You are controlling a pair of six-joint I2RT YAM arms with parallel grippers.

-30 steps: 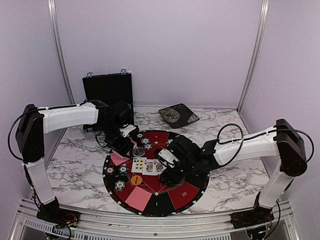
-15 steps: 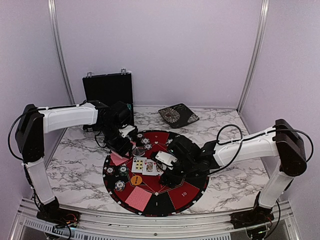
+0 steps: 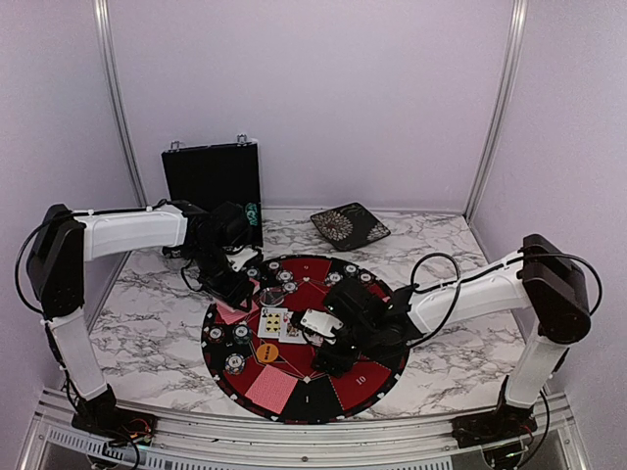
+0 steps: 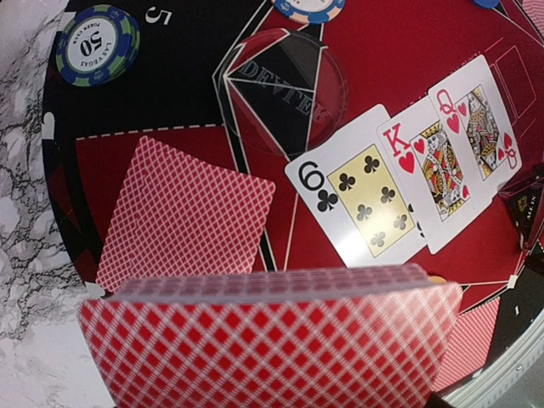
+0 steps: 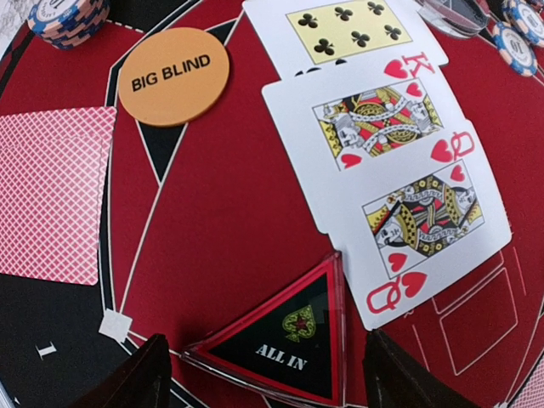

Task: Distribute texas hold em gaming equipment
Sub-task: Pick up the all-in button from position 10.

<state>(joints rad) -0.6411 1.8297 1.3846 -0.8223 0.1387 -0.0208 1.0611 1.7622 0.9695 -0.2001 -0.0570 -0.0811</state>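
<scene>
The right gripper (image 5: 268, 382) hovered low over the mat (image 5: 221, 238), arm stretched leftward, jaws wide apart with the all-in triangle (image 5: 285, 340) between them. Three face-up cards (image 5: 374, 127) lay just beyond. The left gripper (image 3: 232, 284), arm reaching inward, clamped the deck (image 4: 272, 340).

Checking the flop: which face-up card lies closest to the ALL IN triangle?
The queen of hearts: its corner nearly touches the ALL IN triangle; the king and six of clubs lie beyond.
</scene>
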